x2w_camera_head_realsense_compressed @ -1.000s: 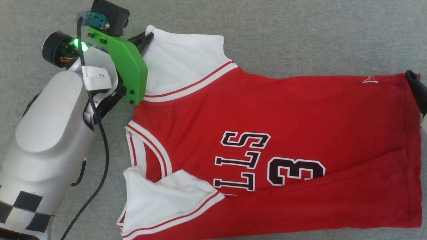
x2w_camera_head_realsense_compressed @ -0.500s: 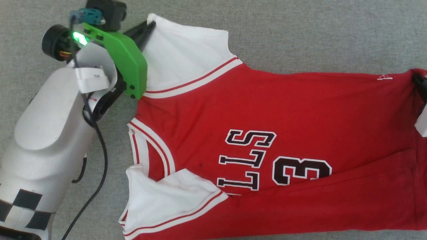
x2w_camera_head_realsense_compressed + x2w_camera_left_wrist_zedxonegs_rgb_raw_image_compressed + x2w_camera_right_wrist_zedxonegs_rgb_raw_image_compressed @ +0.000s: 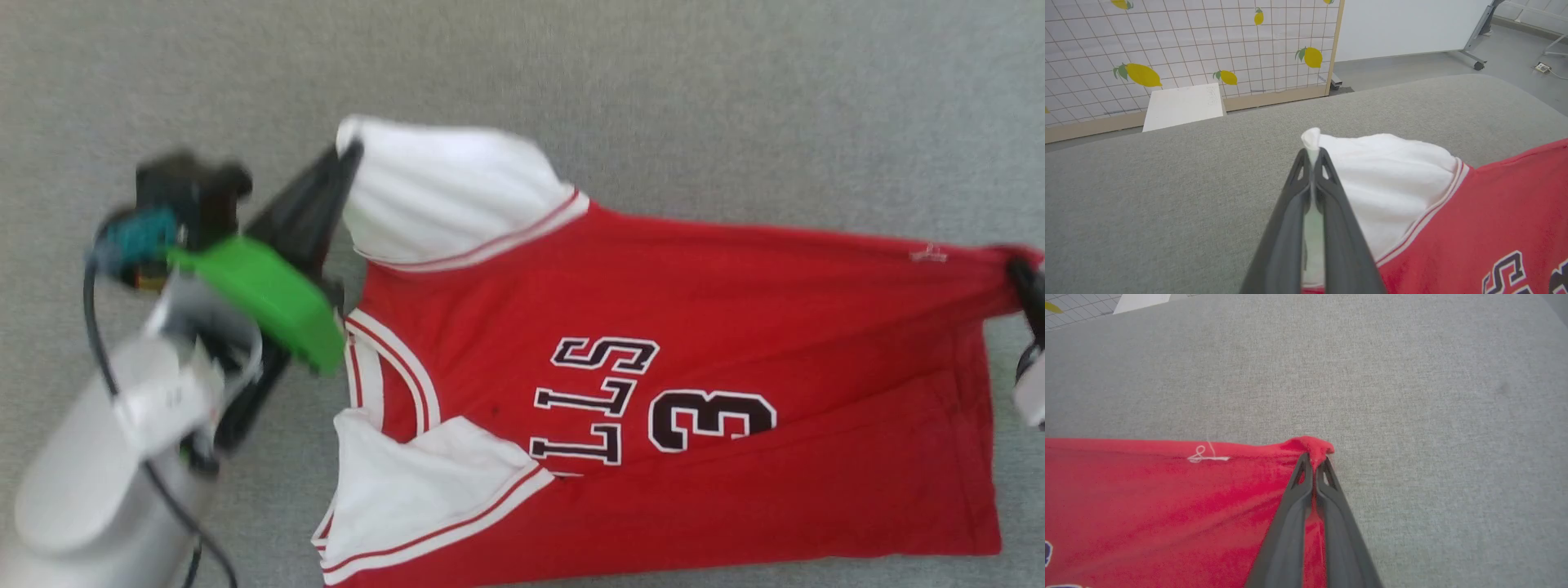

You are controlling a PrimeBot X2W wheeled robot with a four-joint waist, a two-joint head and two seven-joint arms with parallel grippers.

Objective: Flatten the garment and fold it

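Note:
The red garment (image 3: 653, 327) with white sleeves and a black "3" lies spread across the grey surface, its collar toward the left. My left gripper (image 3: 349, 153) is shut on the tip of the far white sleeve (image 3: 1384, 179); in the left wrist view the left gripper (image 3: 1312, 153) pinches the white cloth between its dark fingers. At the right edge my right gripper (image 3: 1020, 269) is shut on the far red hem corner (image 3: 1310, 446), and in the right wrist view the right gripper (image 3: 1314, 460) holds that bunched corner. The far edge is lifted and stretched between both grippers.
The grey fabric surface (image 3: 653, 98) extends beyond the garment on all sides. Past its far edge in the left wrist view stand a lemon-patterned tiled panel (image 3: 1188, 45), a white board (image 3: 1184, 106) and a wheeled frame (image 3: 1478, 65) on the floor.
Both grippers have pulled the garment's far edge toward me and upward; the far sleeve and hem corner moved nearer, and the cloth now creases between them. The left arm is blurred with motion.

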